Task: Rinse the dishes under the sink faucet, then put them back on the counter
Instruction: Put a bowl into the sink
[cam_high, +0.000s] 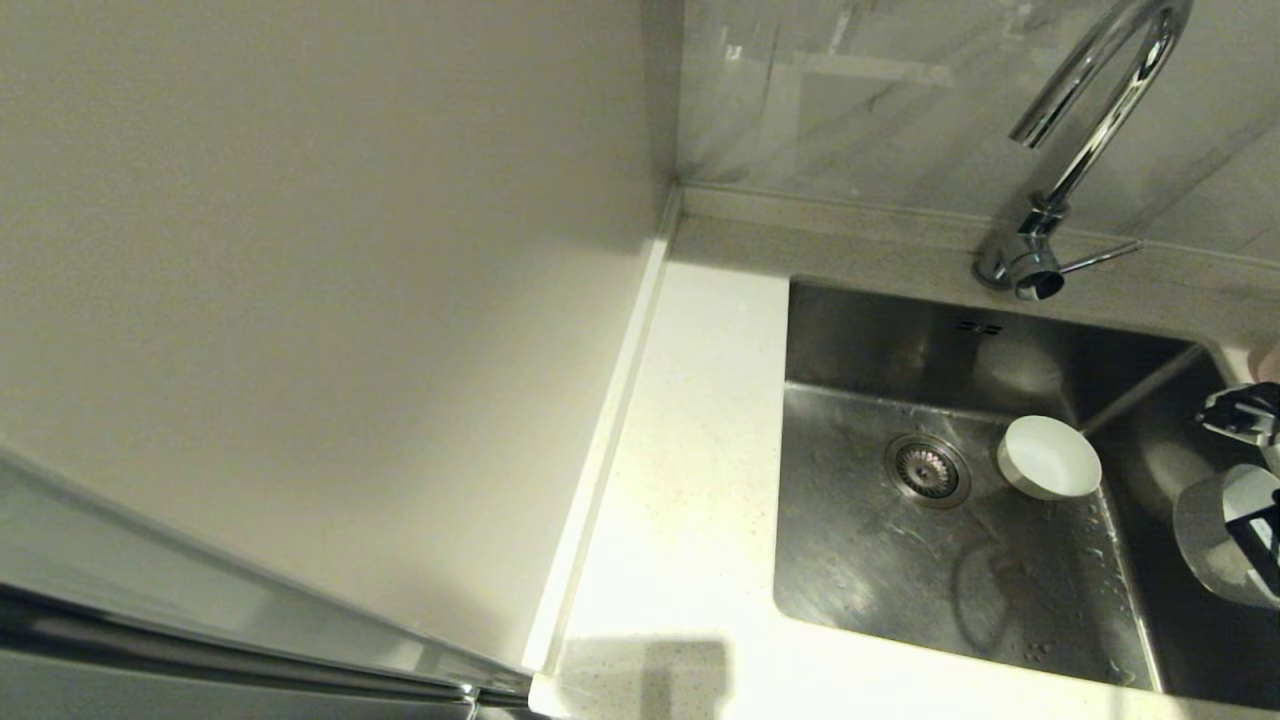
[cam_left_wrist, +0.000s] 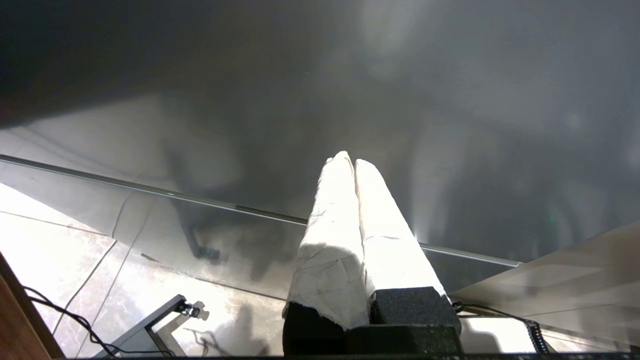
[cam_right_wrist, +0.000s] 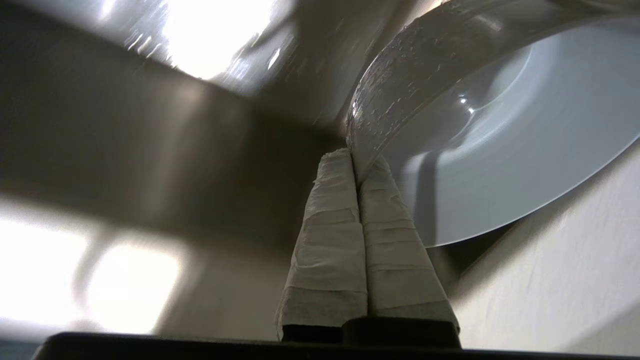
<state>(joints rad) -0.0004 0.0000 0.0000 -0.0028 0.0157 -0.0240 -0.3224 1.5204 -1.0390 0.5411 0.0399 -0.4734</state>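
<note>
Right now the right gripper (cam_right_wrist: 356, 161) is pinching the wet rim of a white bowl (cam_right_wrist: 500, 150), its two tape-wrapped fingers (cam_right_wrist: 330, 240) pressed together with only the thin wall of the dish between them. In the head view the right arm is showing at the far right edge, over the right side of the sink (cam_high: 870, 560); the held bowl can be made out there. A second white bowl (cam_high: 1048, 456) is lying tilted on the basin floor, just beside the round strainer drain (cam_high: 927, 469) and leaning toward the sloped right wall. The faucet (cam_high: 1090, 130) is arching over the back edge of the basin, its thin side lever (cam_high: 1100, 257) pointing right; no water can be seen running from the spout.

The left gripper (cam_left_wrist: 354, 162) is hanging well away from the sink, fingers closed on nothing, pointing at a dark glossy panel above a tiled floor.

The counter (cam_high: 690, 480) is running as a narrow white strip between the sink's left rim and the raised pale edge at the wall panel (cam_high: 300, 300), and is continuing along the basin's front rim. Most of the basin floor in front of the drain is lying bare, with wet streaks.
</note>
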